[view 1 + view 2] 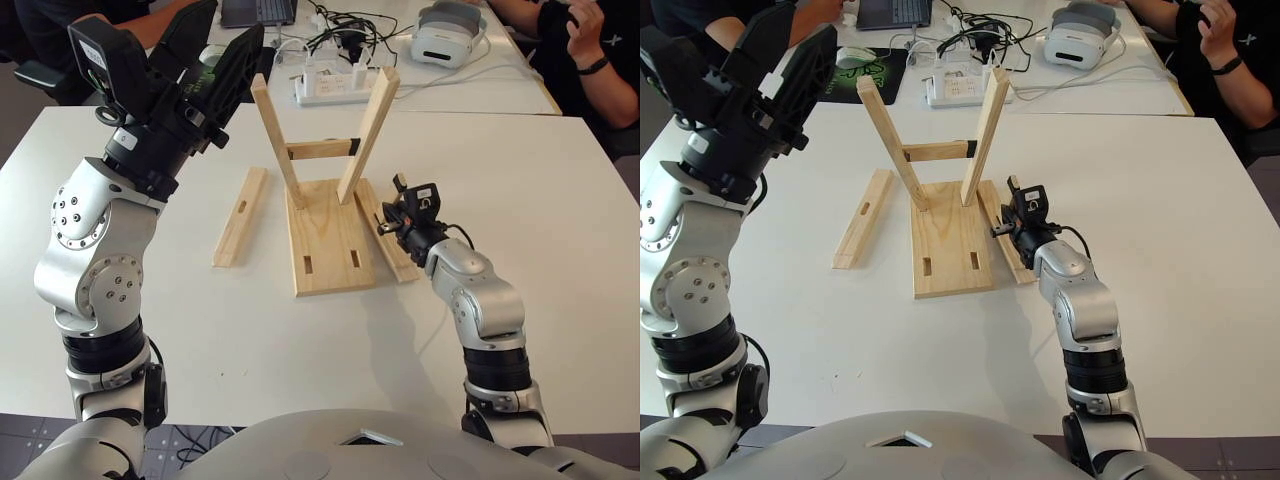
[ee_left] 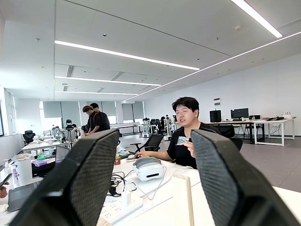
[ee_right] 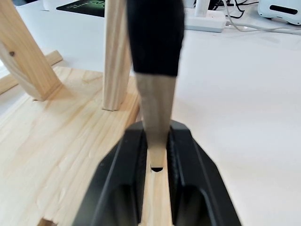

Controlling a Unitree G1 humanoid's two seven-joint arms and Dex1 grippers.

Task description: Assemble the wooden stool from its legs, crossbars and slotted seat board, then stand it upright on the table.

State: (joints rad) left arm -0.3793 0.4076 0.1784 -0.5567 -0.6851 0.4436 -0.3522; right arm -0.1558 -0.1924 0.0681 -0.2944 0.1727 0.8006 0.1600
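The right gripper (image 1: 388,226) is clamped on a crossbar held above the table. Just to its left lies the seat board (image 1: 325,255), with two legs (image 1: 278,140) and a crossbar (image 1: 320,150) standing in it. The left gripper (image 1: 213,47) hangs high, fingers spread apart, well left of them.

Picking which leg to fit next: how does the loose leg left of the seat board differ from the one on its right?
The left loose leg lies apart from the seat board, bare table between; the right loose leg lies close along its edge. The left loose leg is untouched; the right pincer is shut on a crossbar above the right loose leg. Both lie flat, pale wood, slotted.
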